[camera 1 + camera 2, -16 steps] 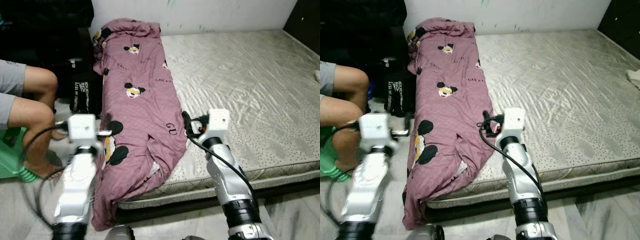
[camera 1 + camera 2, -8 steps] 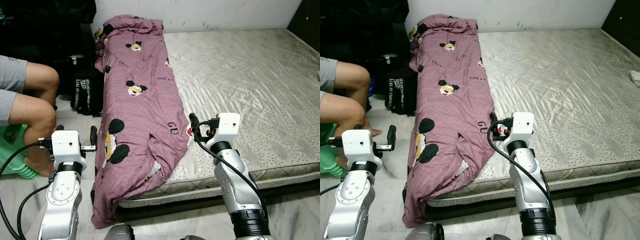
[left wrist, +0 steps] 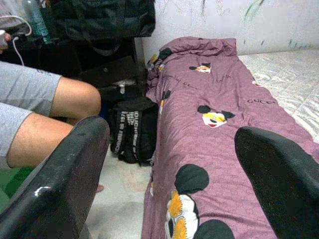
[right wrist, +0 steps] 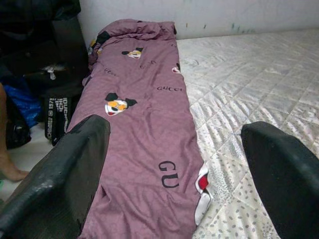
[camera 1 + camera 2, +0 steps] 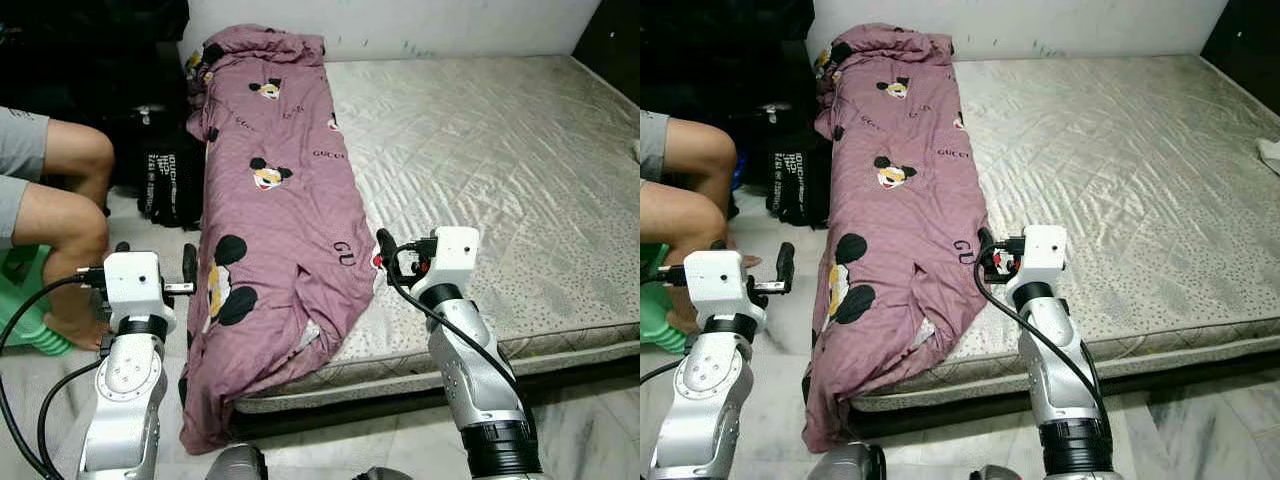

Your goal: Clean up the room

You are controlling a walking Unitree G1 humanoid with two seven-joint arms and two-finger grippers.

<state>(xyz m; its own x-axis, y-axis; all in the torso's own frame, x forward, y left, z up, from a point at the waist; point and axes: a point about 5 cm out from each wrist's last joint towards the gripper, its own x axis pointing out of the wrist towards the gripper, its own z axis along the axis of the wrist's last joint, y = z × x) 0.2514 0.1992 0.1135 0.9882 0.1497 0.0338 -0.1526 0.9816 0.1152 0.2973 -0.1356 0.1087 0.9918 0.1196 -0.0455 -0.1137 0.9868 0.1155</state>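
A mauve blanket point(image 5: 275, 210) printed with cartoon mouse heads and dark lettering lies in a long rumpled strip down the left edge of the bare quilted mattress point(image 5: 490, 170), bunched at the wall end, its near end spilling over the bed's corner toward the floor. The left gripper point(image 5: 155, 268) hovers beside that hanging fold, fingers spread apart. The right gripper point(image 5: 384, 247) sits at the blanket's inner edge above the mattress, fingers also apart, possibly brushing the cloth. A seated person's legs point(image 5: 60, 195) and a black bag point(image 5: 172, 185) are beside the bed.
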